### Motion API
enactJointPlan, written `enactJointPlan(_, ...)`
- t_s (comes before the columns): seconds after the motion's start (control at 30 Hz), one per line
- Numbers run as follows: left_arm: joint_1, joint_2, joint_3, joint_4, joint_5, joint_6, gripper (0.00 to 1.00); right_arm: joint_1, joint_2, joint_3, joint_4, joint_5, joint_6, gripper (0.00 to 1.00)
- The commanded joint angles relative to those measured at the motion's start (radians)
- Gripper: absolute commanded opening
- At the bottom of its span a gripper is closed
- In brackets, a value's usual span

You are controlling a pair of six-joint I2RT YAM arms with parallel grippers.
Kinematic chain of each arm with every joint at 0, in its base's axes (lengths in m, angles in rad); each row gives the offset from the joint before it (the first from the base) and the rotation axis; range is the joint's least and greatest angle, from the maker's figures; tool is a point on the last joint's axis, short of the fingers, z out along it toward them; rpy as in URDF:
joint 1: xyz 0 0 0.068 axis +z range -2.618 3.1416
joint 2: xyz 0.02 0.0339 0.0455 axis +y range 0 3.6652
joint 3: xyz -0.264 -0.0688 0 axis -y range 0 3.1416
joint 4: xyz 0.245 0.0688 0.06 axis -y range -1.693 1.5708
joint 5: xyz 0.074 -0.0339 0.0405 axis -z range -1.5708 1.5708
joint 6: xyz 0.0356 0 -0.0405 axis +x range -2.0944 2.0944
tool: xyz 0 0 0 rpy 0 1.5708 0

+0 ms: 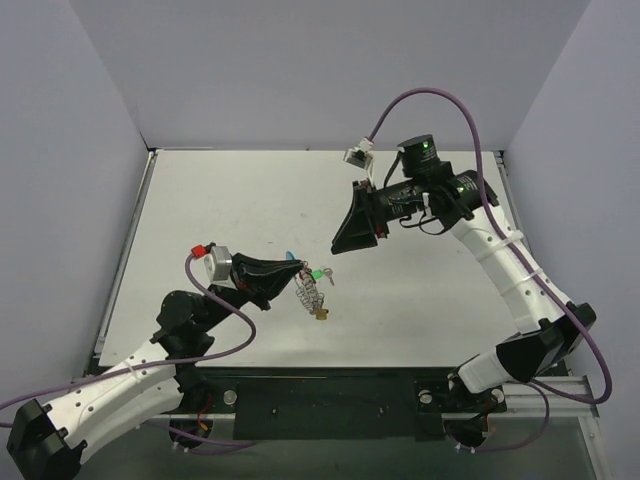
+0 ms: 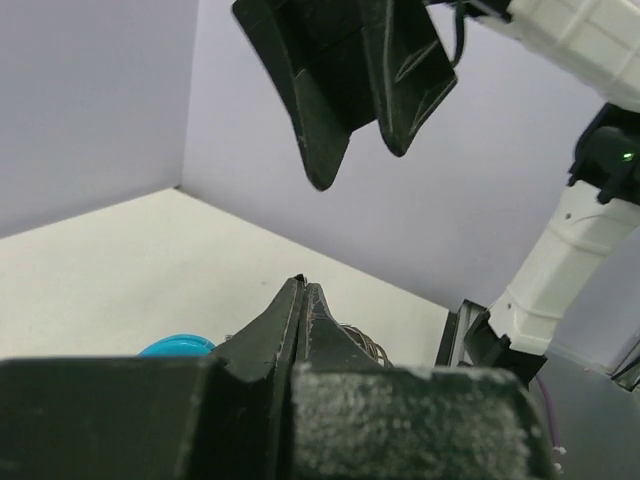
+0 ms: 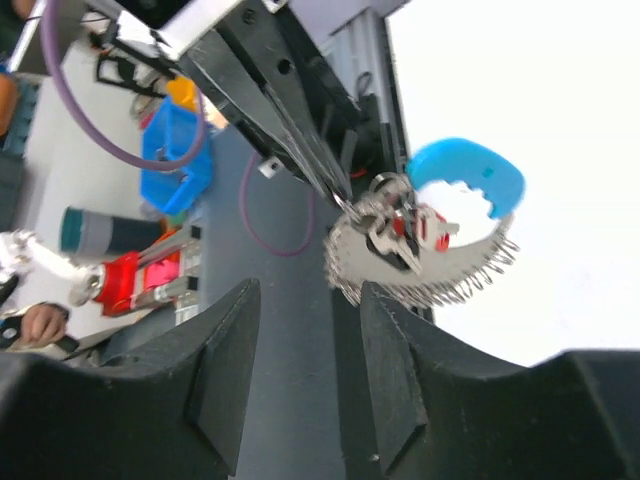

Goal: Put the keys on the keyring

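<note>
The keyring (image 1: 310, 291), a silvery coiled-wire loop, hangs above the table's middle from my left gripper (image 1: 283, 272), which is shut on its edge. Blue (image 1: 290, 257), red (image 1: 306, 268) and yellow (image 1: 321, 314) tags sit around it. A green tag (image 1: 318, 272) shows at the ring's right side; whether its key is threaded on I cannot tell. The right wrist view shows the keyring (image 3: 425, 265) with a silver key (image 3: 398, 240) and the blue tag (image 3: 465, 172). My right gripper (image 3: 310, 292) stands open and empty just short of it. In the left wrist view my left gripper (image 2: 303, 286) hides most of the keyring (image 2: 366, 345).
White table (image 1: 230, 200) with grey walls on three sides. A metal rail (image 1: 330, 385) runs along the near edge between the arm bases. My right gripper (image 2: 350, 110) hangs above and beyond the left one.
</note>
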Motion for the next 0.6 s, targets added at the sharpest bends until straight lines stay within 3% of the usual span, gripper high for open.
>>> enactJointPlan(0.0, 0.039, -0.027, 0.09, -0.155, -0.018, 0.021, 0.0, -0.083, -0.098, -0.083, 0.009, 0.081, -0.068, 0.41)
enactJointPlan(0.2, 0.125, 0.101, 0.266, -0.427, 0.02, -0.066, 0.0, -0.28, -0.252, -0.319, -0.023, 0.268, -0.263, 0.45)
enactJointPlan(0.43, 0.129, 0.459, 0.456, -0.427, 0.014, -0.172, 0.0, -0.521, -0.361, -0.489, 0.035, 0.37, -0.305, 0.47)
enactJointPlan(0.57, 0.119, 0.671, 0.594, -0.39, 0.0, -0.22, 0.0, -0.666, -0.416, -0.575, 0.077, 0.348, -0.28, 0.47)
